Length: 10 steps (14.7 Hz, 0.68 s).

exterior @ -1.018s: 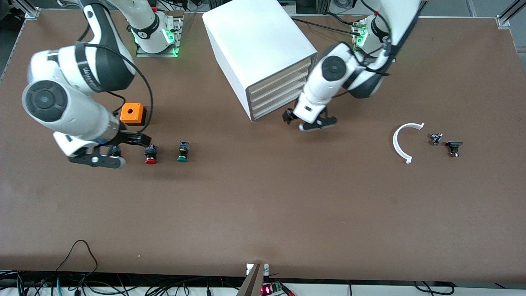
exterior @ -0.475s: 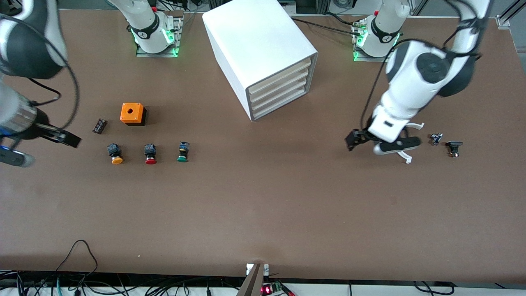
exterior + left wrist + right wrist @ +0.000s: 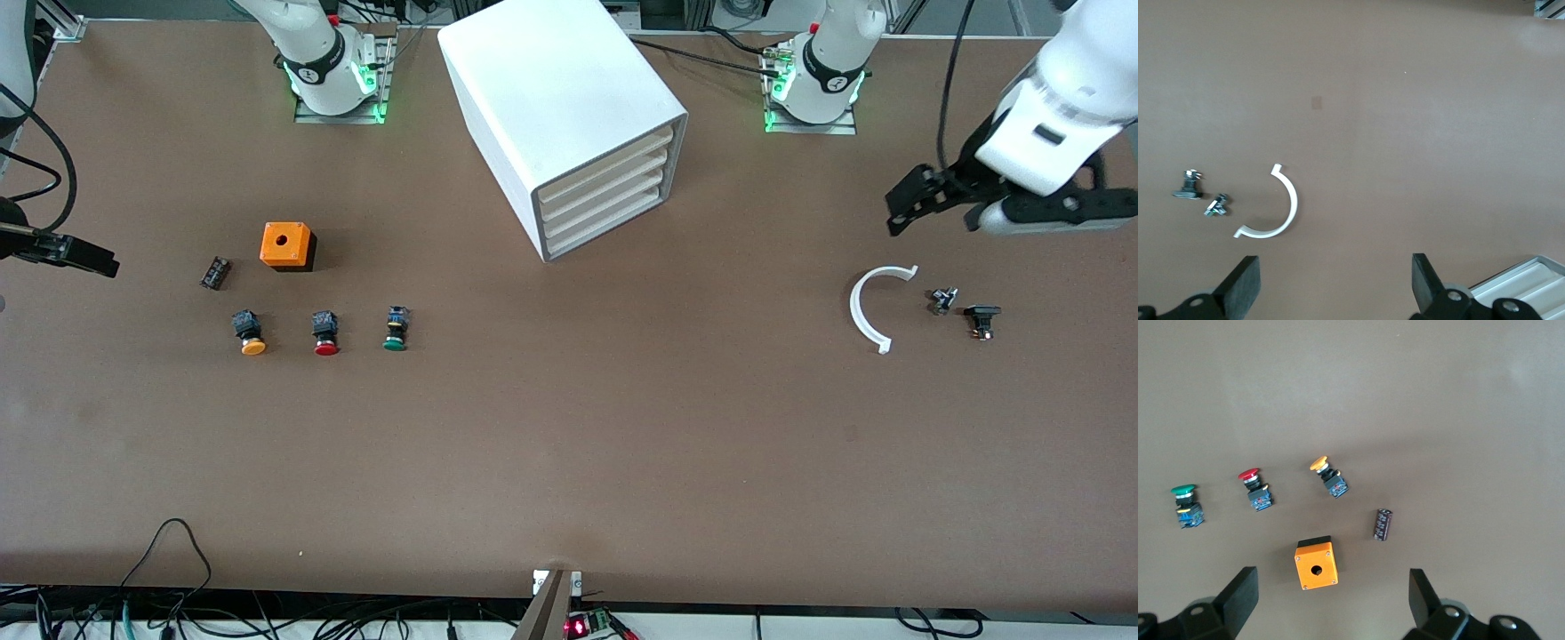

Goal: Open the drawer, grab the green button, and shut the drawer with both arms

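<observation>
- The small push button (image 3: 396, 329) with a round green cap and black blocky body lies on its side on the brown table (image 3: 569, 444), long axis running toward the front camera, cap at the nearer end. It sits last in a row beside the red-capped button (image 3: 325, 333) and the orange-capped button (image 3: 249, 332) — nearest of the three to the cabinet.
- The big white boxy cabinet (image 3: 560, 98) stands between the arm bases; its lowest drawer (image 3: 605, 233) is shut.
- The left gripper (image 3: 1335, 283) hangs released, fingers spread, over the table near the white plastic arc (image 3: 869, 307).
- The right gripper (image 3: 1331, 600) is spread wide — holding nothing — above the orange box (image 3: 1315, 561).
</observation>
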Each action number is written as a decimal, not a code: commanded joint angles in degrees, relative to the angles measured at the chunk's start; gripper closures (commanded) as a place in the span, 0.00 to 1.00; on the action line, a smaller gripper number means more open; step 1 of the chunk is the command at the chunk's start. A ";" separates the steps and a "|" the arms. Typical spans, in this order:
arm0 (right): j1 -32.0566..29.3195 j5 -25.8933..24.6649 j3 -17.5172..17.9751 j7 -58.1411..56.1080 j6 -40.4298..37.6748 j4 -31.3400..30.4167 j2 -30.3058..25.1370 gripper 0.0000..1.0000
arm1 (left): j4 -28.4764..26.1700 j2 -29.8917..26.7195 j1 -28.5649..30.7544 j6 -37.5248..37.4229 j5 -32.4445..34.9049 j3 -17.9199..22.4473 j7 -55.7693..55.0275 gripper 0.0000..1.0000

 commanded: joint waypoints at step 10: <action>0.06 1.20 0.54 -3.01 8.01 -16.84 -12.95 0.00 | 1.27 2.31 -0.24 -2.94 0.54 3.81 7.96 0.00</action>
